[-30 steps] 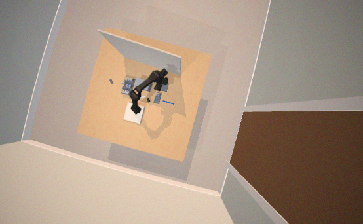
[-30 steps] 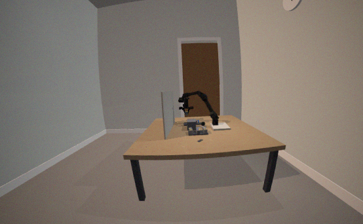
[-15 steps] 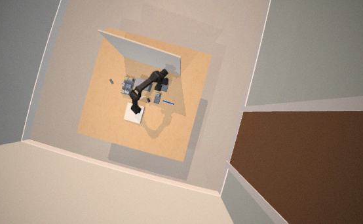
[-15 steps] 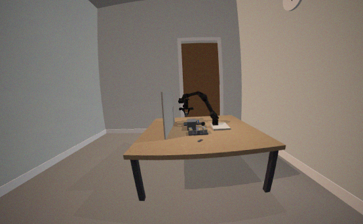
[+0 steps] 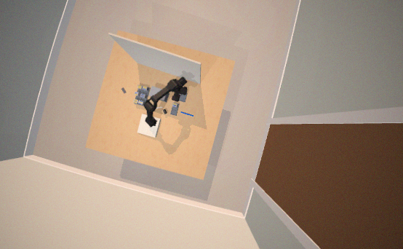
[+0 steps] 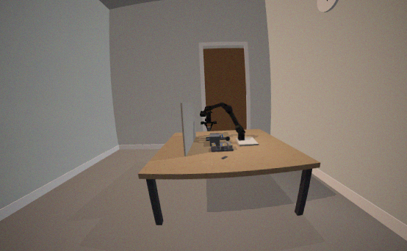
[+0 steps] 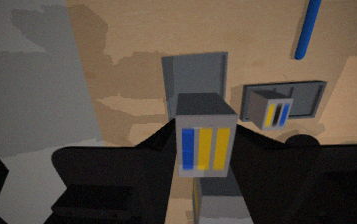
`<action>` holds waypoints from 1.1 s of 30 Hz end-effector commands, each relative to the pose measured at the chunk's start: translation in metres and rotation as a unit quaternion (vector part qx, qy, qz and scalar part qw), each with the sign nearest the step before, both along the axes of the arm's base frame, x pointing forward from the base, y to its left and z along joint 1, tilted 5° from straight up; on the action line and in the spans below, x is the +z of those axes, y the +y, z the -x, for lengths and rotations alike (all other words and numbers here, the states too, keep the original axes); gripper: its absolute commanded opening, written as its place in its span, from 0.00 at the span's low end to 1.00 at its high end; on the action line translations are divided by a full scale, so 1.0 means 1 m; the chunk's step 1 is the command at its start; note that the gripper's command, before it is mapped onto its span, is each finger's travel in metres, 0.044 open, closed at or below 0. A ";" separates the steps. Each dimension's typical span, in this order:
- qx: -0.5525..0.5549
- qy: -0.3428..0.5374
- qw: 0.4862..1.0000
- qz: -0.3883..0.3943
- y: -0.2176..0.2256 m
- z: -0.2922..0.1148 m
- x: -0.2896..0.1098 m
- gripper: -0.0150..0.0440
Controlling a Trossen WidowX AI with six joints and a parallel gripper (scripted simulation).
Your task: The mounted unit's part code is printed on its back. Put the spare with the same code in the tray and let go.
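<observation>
My gripper [image 7: 197,122] [image 5: 180,95] [image 6: 209,124] is shut on a grey spare block [image 7: 204,112] whose face shows a blue stripe and two yellow stripes. It holds the block above the table, over an empty grey pad [image 7: 196,80]. A second grey spare [image 7: 270,112] with yellow, black and blue stripes sits on another grey pad [image 7: 309,97] to the right. The mounted unit [image 5: 142,95] [image 6: 217,141] stands on the table beside the arm. I cannot make out the tray for certain.
An upright grey panel [image 5: 155,56] [image 6: 186,128] stands along the table's far side. A blue rod [image 7: 307,30] [image 5: 187,114] lies on the wood. The arm's base stands on a white slab [image 5: 144,132] [image 6: 251,142]. A small dark piece [image 5: 124,89] [image 6: 223,157] lies apart.
</observation>
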State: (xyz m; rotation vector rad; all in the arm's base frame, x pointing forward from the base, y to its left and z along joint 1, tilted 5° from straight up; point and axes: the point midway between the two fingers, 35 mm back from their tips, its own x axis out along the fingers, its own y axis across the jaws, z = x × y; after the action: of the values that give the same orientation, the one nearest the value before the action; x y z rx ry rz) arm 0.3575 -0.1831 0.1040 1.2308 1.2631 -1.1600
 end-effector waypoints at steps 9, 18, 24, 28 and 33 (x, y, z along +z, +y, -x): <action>-0.002 0.000 1.000 -0.003 0.001 0.000 -0.009 0.25; -0.002 0.000 1.000 -0.003 0.002 0.000 -0.016 0.25; -0.002 0.000 1.000 -0.003 0.002 0.000 -0.020 0.25; -0.002 0.000 1.000 -0.003 0.002 0.000 -0.023 0.25; -0.002 0.000 1.000 -0.003 0.002 0.000 -0.026 0.25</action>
State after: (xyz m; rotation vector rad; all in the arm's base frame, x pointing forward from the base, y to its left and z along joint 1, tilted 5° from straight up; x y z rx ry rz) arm 0.3579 -0.1820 0.0805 1.2308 1.2630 -1.1600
